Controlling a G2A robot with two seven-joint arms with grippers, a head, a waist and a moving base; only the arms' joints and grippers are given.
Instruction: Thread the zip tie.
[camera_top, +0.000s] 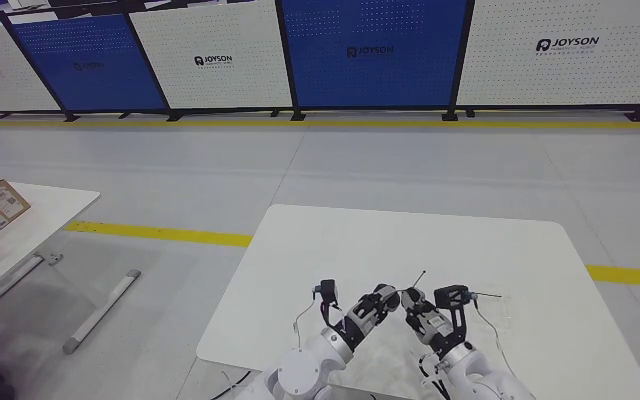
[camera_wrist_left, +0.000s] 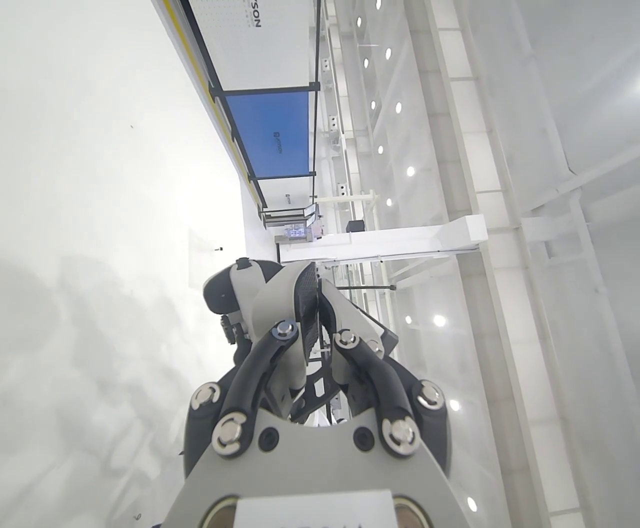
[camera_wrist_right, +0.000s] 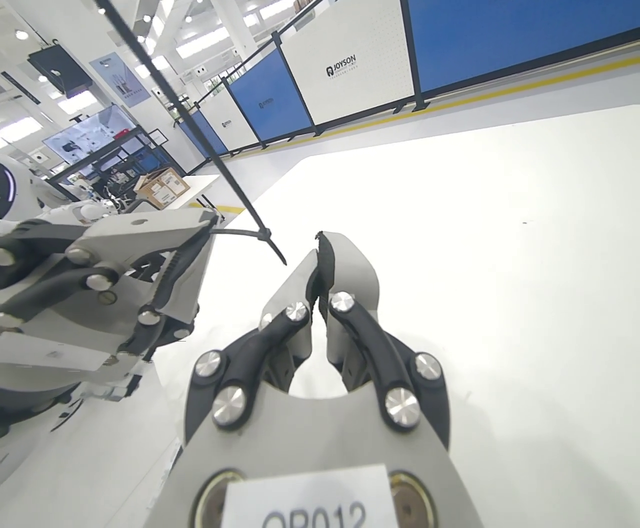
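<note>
The black zip tie (camera_wrist_right: 220, 165) is held above the white table (camera_top: 400, 240), near its front edge. My left gripper (camera_wrist_right: 210, 225) is shut on a short stretch of strap that leads to the tie's head (camera_wrist_right: 265, 234). A long strap runs through the head, and its pointed tip (camera_wrist_right: 282, 261) sticks out just past it. My right gripper (camera_wrist_right: 319, 250) is shut with nothing in it, a short way from that tip. From above, the left gripper (camera_top: 388, 293) and right gripper (camera_top: 413, 300) sit close together, and the zip tie (camera_top: 415, 280) slants away from them. The zip tie (camera_wrist_left: 367, 287) pokes out past my left gripper (camera_wrist_left: 316, 280).
The white table stretches wide and bare beyond the grippers, with a tiny dark speck (camera_wrist_right: 524, 222) on it. A second table (camera_top: 40, 210) stands to the left across the floor. Blue and white partition panels (camera_top: 370, 50) line the far side.
</note>
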